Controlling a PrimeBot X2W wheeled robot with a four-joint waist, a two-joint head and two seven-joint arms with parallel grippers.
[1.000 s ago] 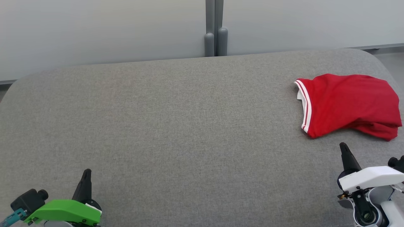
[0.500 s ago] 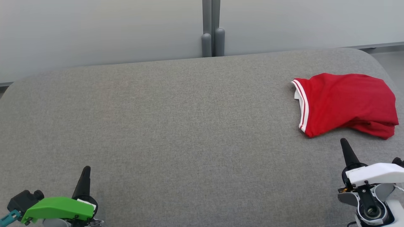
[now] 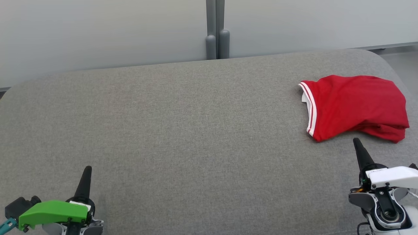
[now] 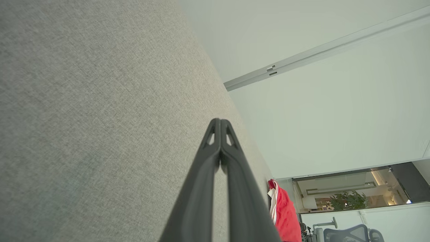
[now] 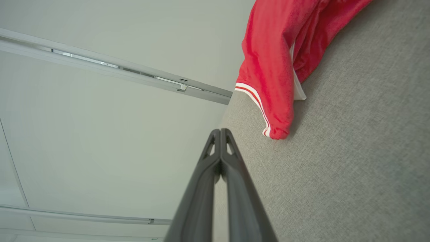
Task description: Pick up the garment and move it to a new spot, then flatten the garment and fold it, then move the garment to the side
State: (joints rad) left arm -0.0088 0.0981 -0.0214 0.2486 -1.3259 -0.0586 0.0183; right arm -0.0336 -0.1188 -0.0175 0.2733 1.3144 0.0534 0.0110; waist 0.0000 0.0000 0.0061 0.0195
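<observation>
We've got the red garment (image 3: 354, 106) lying bunched at the far right corner of the grey cushion (image 3: 183, 124), its white-striped trim turned toward the cushion's middle and a sliver of white peeking out beside it. It looks doubled over on itself, though from here we can't say how many layers. Down at the cushion's near right edge sits the right gripper (image 3: 357, 141), its two dark fingers pressed tip to tip with nothing between them. The tip is near the garment's closest fold and not touching it. The right wrist view backs that up: the fingers are together, and the garment's striped corner lies on the cushion just beyond the tips. Over at the cushion's near left edge, the left gripper (image 3: 87, 169) is likewise pinched together and empty, well apart from the garment, pointing toward the cushion's far edge. Behind that far edge stand two grey posts (image 3: 217, 44) against pale wall panels (image 3: 98, 32)
</observation>
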